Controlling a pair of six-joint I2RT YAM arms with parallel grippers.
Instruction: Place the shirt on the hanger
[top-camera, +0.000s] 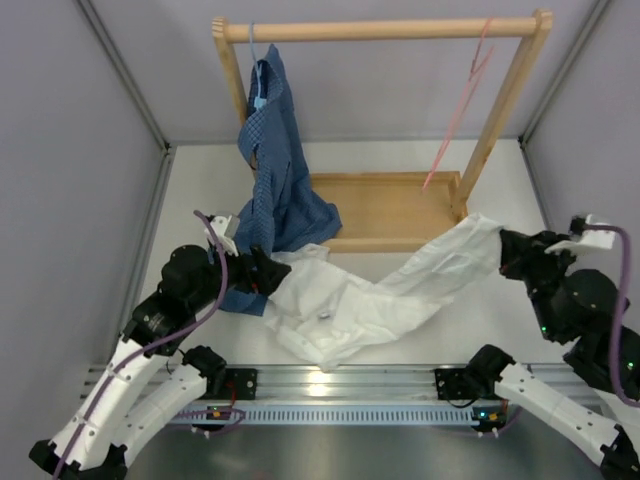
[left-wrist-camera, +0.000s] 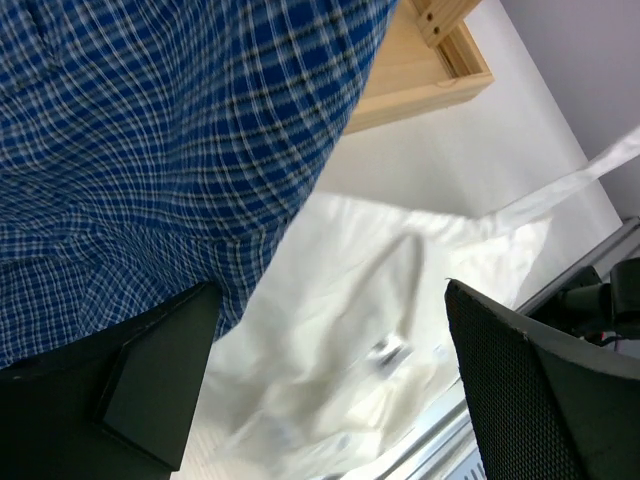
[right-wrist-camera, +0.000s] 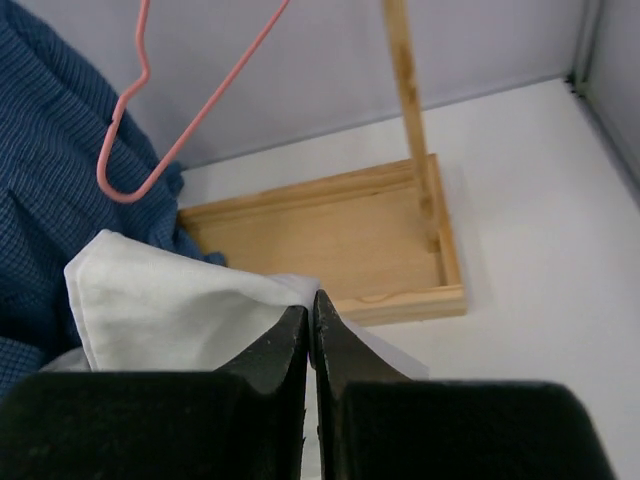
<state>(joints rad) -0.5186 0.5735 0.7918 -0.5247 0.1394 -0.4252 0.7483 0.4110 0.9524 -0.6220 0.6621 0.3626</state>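
The white shirt (top-camera: 350, 295) lies crumpled on the table in front of the rack, and one part is stretched up to the right. My right gripper (top-camera: 503, 250) is shut on that raised edge of the shirt (right-wrist-camera: 170, 300), with the cloth pinched between its closed jaws (right-wrist-camera: 312, 300). The pink hanger (top-camera: 460, 110) hangs tilted from the right end of the wooden rail and shows above the cloth in the right wrist view (right-wrist-camera: 150, 150). My left gripper (top-camera: 262, 275) is open and empty (left-wrist-camera: 328, 290), just above the shirt's left part (left-wrist-camera: 380, 300) and in front of the blue cloth.
A blue checked shirt (top-camera: 270, 170) hangs from a light blue hanger at the rail's left end and drapes down onto the table (left-wrist-camera: 150, 150). The wooden rack (top-camera: 380, 30) stands on a tray-like base (top-camera: 385, 205). A metal rail (top-camera: 330, 385) runs along the near edge.
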